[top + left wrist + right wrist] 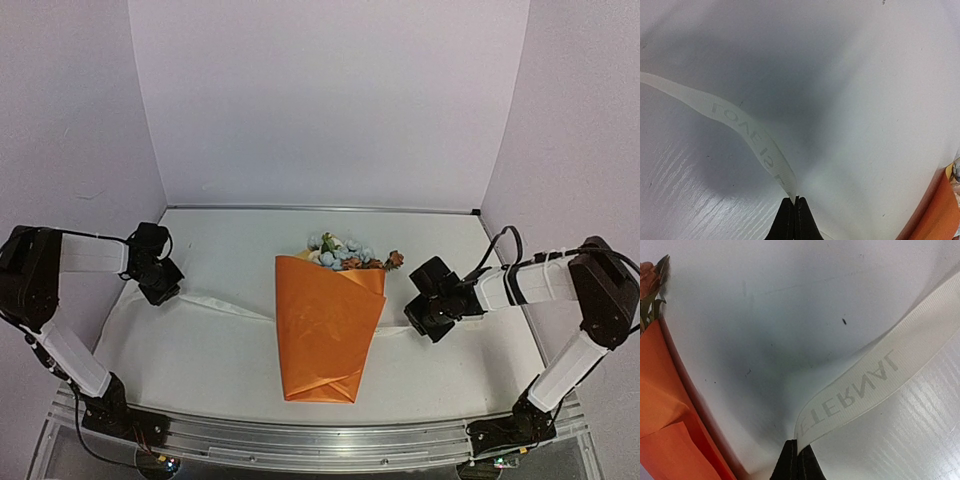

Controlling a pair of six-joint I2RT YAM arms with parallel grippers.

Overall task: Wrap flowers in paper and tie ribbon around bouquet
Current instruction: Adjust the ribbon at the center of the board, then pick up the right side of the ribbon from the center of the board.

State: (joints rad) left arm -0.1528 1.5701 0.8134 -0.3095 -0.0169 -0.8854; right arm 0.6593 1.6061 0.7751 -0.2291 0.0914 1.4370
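The bouquet lies in the middle of the table. Its orange paper [325, 330] is folded into a cone, and the flowers [340, 252] stick out at the far end. The cream ribbon [225, 306] runs across the table and passes under the cone. My left gripper [168, 290] is shut on the ribbon's left part; the left wrist view shows the lettered ribbon [740, 125] pinched at the gripper's tips [795, 199]. Right of the cone, my right gripper [422, 322] is shut on the other part. In the right wrist view the ribbon [875, 380] rises from the right gripper's tips [799, 444], beside the paper [665, 410].
The white table [230, 240] is closed in by lilac walls at the back and on both sides. A metal rail [300, 435] runs along the near edge between the arm bases. An orange-pink bloom [650, 275] shows at the top left of the right wrist view.
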